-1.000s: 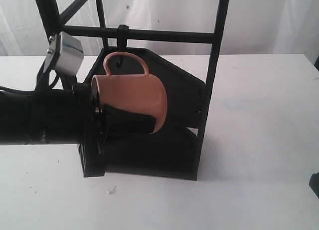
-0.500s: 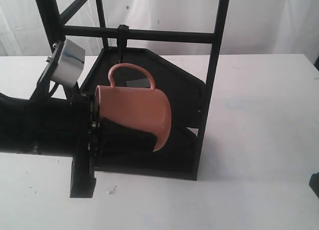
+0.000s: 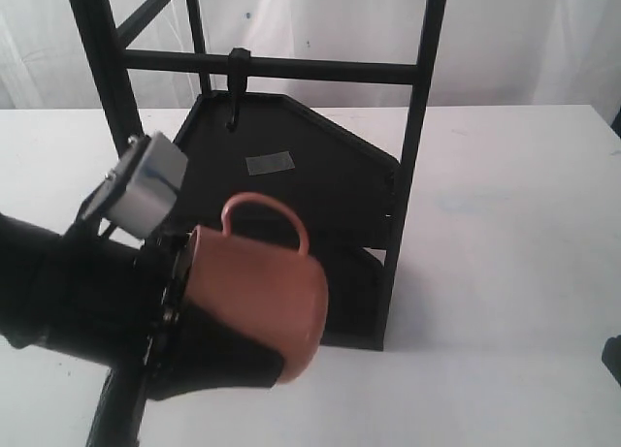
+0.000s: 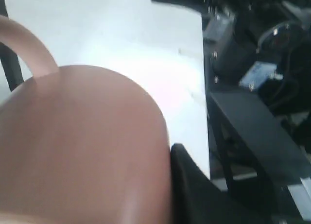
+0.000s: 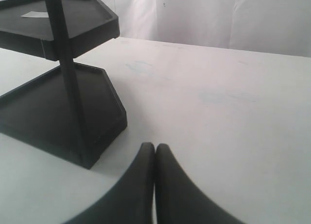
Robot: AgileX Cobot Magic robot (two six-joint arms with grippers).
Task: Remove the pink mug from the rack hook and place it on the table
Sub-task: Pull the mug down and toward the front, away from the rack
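Left fingers (image 3: 228,362) clench the pink mug (image 3: 260,297), held tipped on its side above the table (image 3: 505,272), its mouth toward the arm and its inside hidden. It is glossy salmon, handle up. Right fingers (image 5: 146,185) are pressed together, empty. Behind, on the rack (image 3: 417,127), the upper shelf (image 3: 330,180) carries 1 grey label (image 3: 269,163), with the rack hook (image 3: 235,108) above.

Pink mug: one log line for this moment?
pink mug: off rack hook, tilted | left gripper: shut on pink mug | right gripper: shut

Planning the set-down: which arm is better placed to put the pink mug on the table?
Left. The left gripper holds the pink mug, clear of the rack hook, above the table. The right gripper is shut, empty.
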